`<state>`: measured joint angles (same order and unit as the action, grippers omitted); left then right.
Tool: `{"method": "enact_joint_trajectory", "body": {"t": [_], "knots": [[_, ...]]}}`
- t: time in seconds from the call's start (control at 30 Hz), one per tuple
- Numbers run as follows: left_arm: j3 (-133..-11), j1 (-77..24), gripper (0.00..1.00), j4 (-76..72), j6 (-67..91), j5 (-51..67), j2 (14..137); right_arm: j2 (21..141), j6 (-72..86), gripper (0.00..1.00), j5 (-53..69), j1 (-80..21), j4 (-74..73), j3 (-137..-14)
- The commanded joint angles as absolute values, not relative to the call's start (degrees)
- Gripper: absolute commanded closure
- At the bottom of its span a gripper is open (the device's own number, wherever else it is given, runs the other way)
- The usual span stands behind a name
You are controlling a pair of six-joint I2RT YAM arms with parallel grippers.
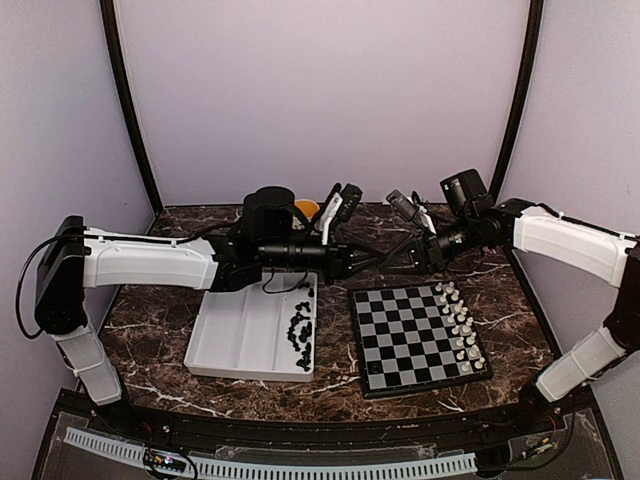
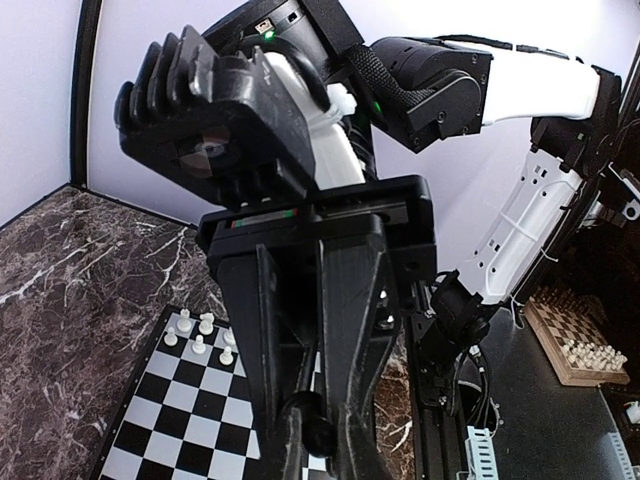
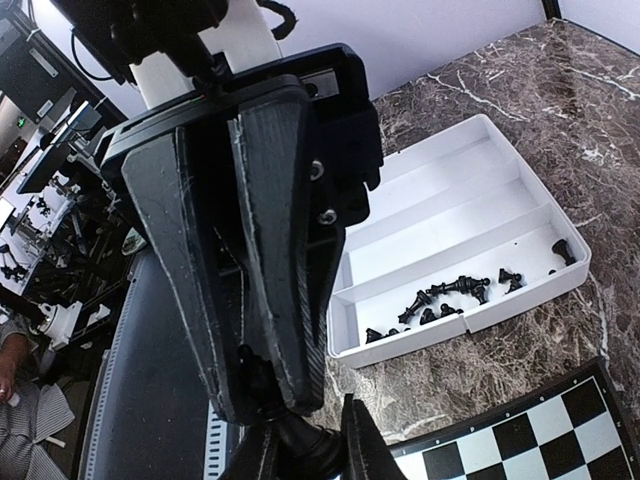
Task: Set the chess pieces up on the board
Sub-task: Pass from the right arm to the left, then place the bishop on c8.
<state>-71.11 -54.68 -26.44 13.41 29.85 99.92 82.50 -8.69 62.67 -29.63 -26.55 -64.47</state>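
- Black chess piece [image 2: 318,433]: gripped from two opposite sides, in the air over the bench [image 1: 150,330], beyond the far edge of the board [image 1: 400,345]. Which kind of piece it is cannot be told.
- Left tool [image 3: 270,392]: clenched, its fingertips drawn together on the black chess piece.
- Right tool [image 3: 308,458]: grasping the same piece from the other side, its fingers narrowly parted around it. The two tools point at each other, tip to tip.
- Board: black and silver-grey checks with a thin black rim, flat on the bench in front of the right arm.
- White pieces [image 1: 458,325]: upright in two files along the board's right edge.
- Black pieces [image 1: 300,335]: lying loose in the compartment of the tray [image 1: 245,340] nearest the board.
- Tray: white plastic with long compartments, near the board's left side but not touching it.
- Bench: dark, marble-patterned, with pale veins.
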Motion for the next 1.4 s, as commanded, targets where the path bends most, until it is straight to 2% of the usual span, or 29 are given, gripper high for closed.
{"method": "enact_joint_trajectory", "body": {"t": [0.0, 0.23, 0.43, 0.7, 0.9, 1.37], "knots": [[-73.6, -55.0, 0.92, -26.8, 13.4, 31.0, 99.9, 81.7, -11.1, 0.81, 61.4, -29.4, -26.1, -63.7], [-74.5, -55.0, 0.93, -22.8, 11.9, 29.1, 99.8, 79.0, -23.7, 0.55, 52.6, -29.5, -35.5, -64.2], [-74.6, -55.0, 0.93, -13.8, 7.2, 27.3, 99.3, 76.5, -34.2, 0.46, 35.9, -28.8, -43.9, -60.1], [-74.0, -56.5, 0.92, -1.2, -0.5, 25.1, 101.4, 65.9, -32.3, 0.45, 23.3, -26.2, -34.8, -47.0], [-79.8, -60.1, 0.91, 11.1, -10.3, 22.1, 107.3, 64.2, -30.6, 0.45, 22.5, -23.5, -30.4, -43.6], [-81.1, -63.1, 0.89, 12.1, -12.7, 14.6, 113.4, 63.5, -29.4, 0.45, 22.0, -20.0, -28.7, -43.2]]}}
